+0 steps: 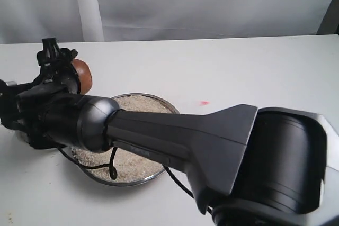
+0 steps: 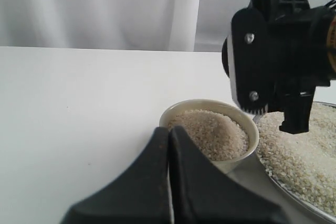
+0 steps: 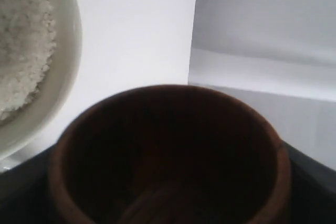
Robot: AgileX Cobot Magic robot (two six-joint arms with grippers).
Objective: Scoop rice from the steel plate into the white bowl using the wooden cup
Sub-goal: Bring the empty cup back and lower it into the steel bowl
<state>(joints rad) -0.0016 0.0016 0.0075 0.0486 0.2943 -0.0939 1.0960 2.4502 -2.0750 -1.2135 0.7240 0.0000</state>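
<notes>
My right arm reaches across to the left, and its gripper (image 1: 68, 75) holds the wooden cup (image 1: 83, 75). In the right wrist view the cup (image 3: 168, 129) fills the gripper (image 3: 168, 192), and its dark inside shows no grains. The white bowl (image 2: 247, 148) stands heaped with rice (image 2: 210, 132) against the steel plate (image 2: 268, 179). The cup hangs just beside the bowl (image 3: 65, 77). More rice (image 1: 132, 165) covers the steel plate (image 1: 124, 182). My left gripper (image 2: 169, 132) is shut and empty, high above the table. In the exterior view the arm hides the bowl.
The right arm's thick black body (image 1: 212, 146) crosses over the plate with a cable (image 1: 112, 169) hanging onto the rice. The right gripper's housing (image 2: 273, 51) hangs above the plate's edge. A small red mark (image 1: 203, 102) lies on the white table. A white curtain stands behind.
</notes>
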